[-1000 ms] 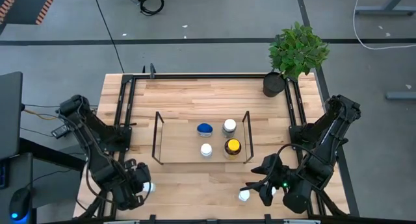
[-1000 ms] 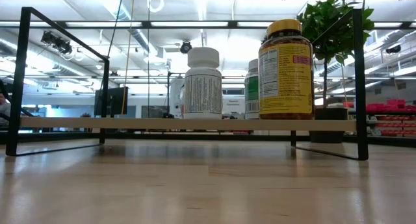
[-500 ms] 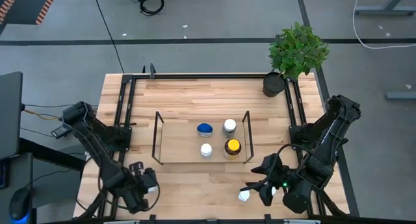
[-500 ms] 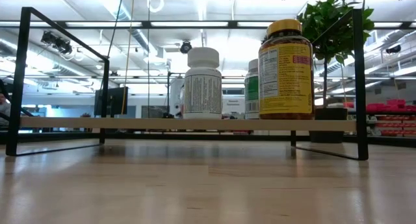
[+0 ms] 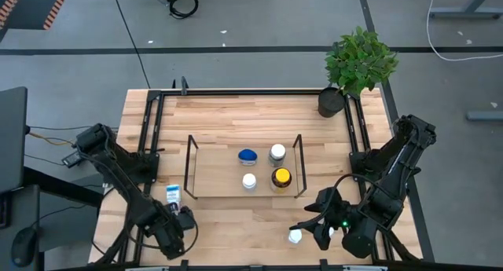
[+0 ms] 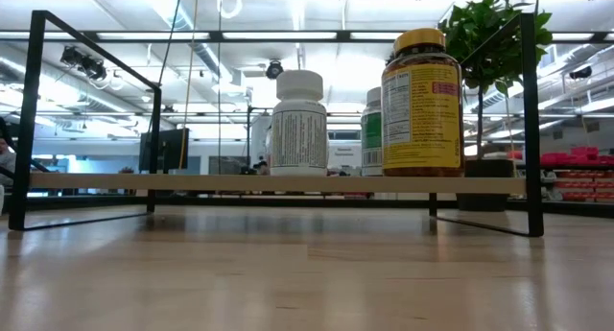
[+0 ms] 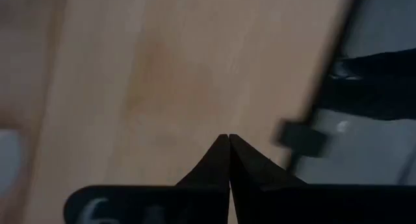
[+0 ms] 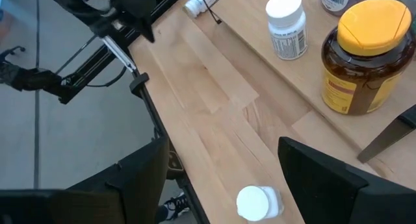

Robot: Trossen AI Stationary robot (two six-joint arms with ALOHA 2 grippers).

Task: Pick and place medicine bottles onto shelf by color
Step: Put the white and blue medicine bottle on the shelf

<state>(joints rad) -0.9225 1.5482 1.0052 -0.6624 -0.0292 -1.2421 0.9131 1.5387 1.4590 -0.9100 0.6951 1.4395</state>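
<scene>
Left end effector (image 5: 179,221) low over the table (image 5: 236,114), near the shelf's (image 5: 191,167) left front corner, fingers pressed together and holding nothing, as seen from the left wrist, where the two dark fingertips (image 7: 229,160) meet in a point above bare wood. A white bottle with a blue-and-white label (image 5: 172,195) lying on its side just beside that end effector, between it and the shelf's left end frame, apart from the fingers.

Right end effector (image 5: 308,221) hovering in front of the shelf's right front corner, fingers spread wide with nothing between them. A white-capped bottle (image 5: 295,236) upright on the table just in front of that end effector, untouched; from the right wrist, seen standing between the two open fingers (image 8: 257,202).

On the shelf, toward its right half: a blue-capped bottle (image 5: 248,155) and a white-capped one (image 5: 277,152) at the back, a small white-capped bottle (image 5: 249,181) and the amber bottle with yellow cap (image 5: 281,177) at the front, all upright.

Beyond the shelf's far right corner, a potted plant (image 5: 357,60) at the table's edge.
</scene>
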